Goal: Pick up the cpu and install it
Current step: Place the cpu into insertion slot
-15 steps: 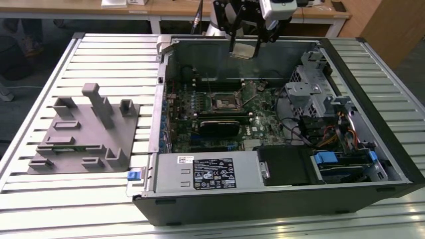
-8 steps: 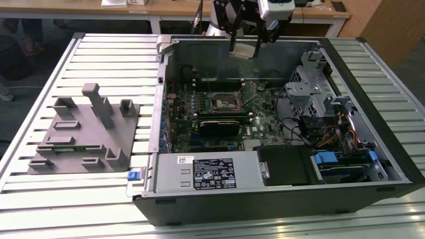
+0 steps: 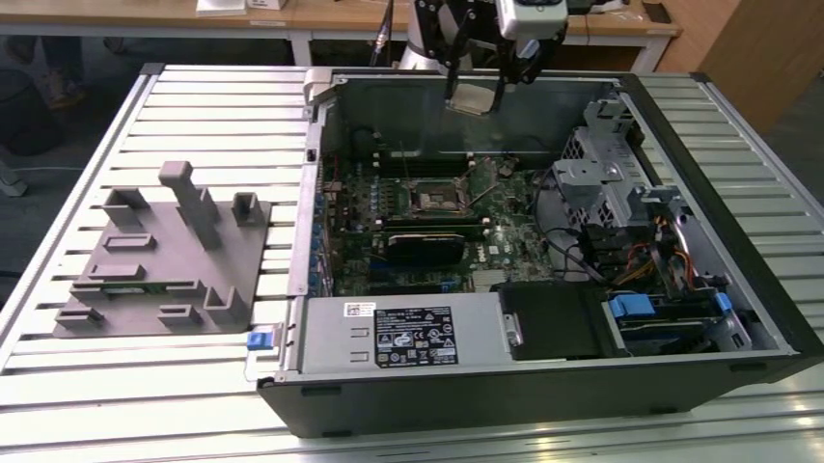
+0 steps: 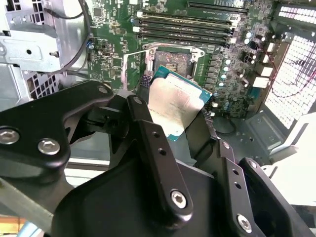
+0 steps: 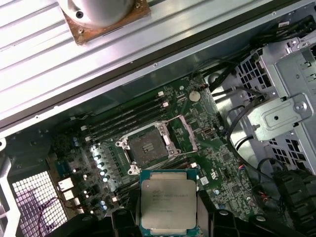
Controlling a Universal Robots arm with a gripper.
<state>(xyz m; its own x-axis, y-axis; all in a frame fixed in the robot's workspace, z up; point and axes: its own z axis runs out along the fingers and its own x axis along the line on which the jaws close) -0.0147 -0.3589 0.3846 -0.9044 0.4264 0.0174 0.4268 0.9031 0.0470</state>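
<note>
Exterior view: black pincer (image 3: pixel 480 83) clamped shut on the small flat square silvery cpu (image 3: pixel 470 97), high over the open grey computer case (image 3: pixel 515 405), well apart from the black square-framed socket (image 3: pixel 435 200).
Second wrist view: cpu (image 4: pixel 175 106) held by its edges, looks canted.
First wrist view: socket (image 5: pixel 148 145) looks open.
Risk: a skewed chip bends pins.

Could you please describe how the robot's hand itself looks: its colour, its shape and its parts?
The hand is matte black metal. Its fingers are flat bars joined by linkages, with silver screw heads and small round holes. In the exterior view, a white housing sits above it on the wrist.
</note>
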